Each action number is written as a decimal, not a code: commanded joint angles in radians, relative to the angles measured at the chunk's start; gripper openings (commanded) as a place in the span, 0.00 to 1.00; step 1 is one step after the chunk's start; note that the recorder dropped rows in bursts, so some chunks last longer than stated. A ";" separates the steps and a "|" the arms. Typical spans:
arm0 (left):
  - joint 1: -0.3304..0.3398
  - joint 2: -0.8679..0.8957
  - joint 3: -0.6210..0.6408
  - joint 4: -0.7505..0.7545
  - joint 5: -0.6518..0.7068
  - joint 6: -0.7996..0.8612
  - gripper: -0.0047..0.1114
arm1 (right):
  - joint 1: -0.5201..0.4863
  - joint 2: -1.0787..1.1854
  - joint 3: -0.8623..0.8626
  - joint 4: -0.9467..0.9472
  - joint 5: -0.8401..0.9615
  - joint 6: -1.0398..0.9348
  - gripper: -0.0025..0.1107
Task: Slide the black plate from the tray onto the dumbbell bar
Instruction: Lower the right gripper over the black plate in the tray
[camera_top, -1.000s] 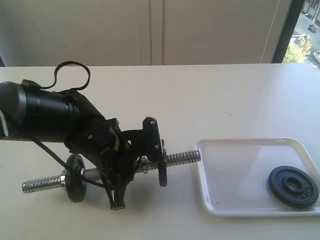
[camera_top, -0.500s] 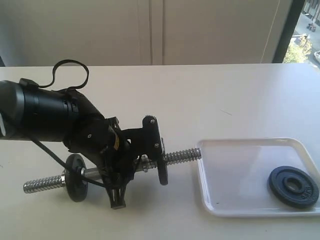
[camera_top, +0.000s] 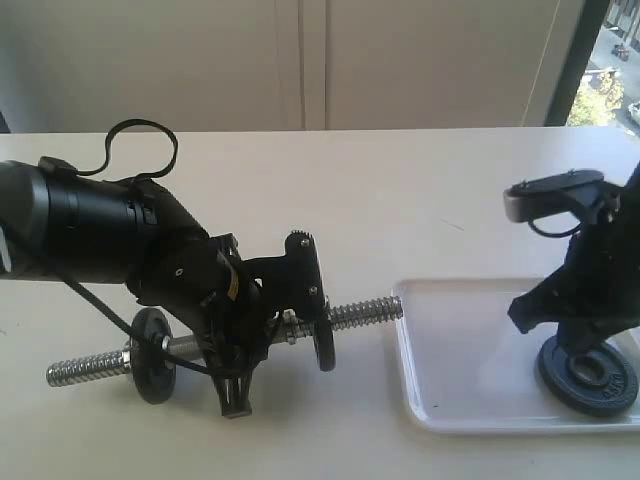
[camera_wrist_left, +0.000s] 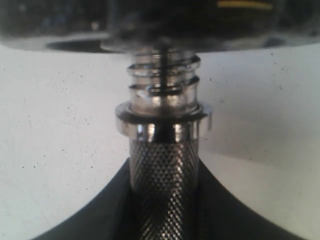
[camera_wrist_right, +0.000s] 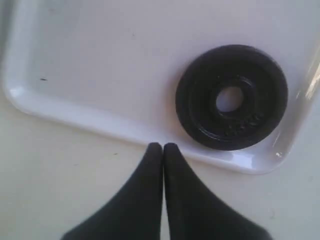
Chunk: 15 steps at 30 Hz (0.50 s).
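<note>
The dumbbell bar (camera_top: 365, 313) is held above the table (camera_top: 400, 190) across the lower left of the exterior frame. One weight disc (camera_top: 150, 345) sits near its left end and a second disc (camera_top: 325, 348) right of its middle, with the left gripper (camera_top: 240, 360) astride the bar between them. The bar's right end reaches the left rim of the tray (camera_top: 470, 350) at lower right, where the weight plate (camera_top: 590, 378) lies flat in the tray's lower right corner and the right gripper (camera_wrist_right: 162, 147) hangs over the tray rim just beside it.

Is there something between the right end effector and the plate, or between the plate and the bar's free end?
Nothing visible. The shut right end effector is near the plate, with only bare tray between them. From the plate to the threaded end of the bar, the tray is bare too.
</note>
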 joint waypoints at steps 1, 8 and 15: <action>0.001 -0.053 -0.018 0.004 -0.071 -0.010 0.04 | 0.002 0.118 -0.015 -0.040 -0.021 -0.013 0.21; 0.001 -0.053 -0.018 0.004 -0.077 -0.010 0.04 | 0.002 0.131 -0.015 -0.040 -0.064 -0.013 0.81; 0.001 -0.053 -0.018 0.000 -0.077 -0.010 0.04 | 0.000 0.131 -0.015 -0.155 -0.130 0.123 0.90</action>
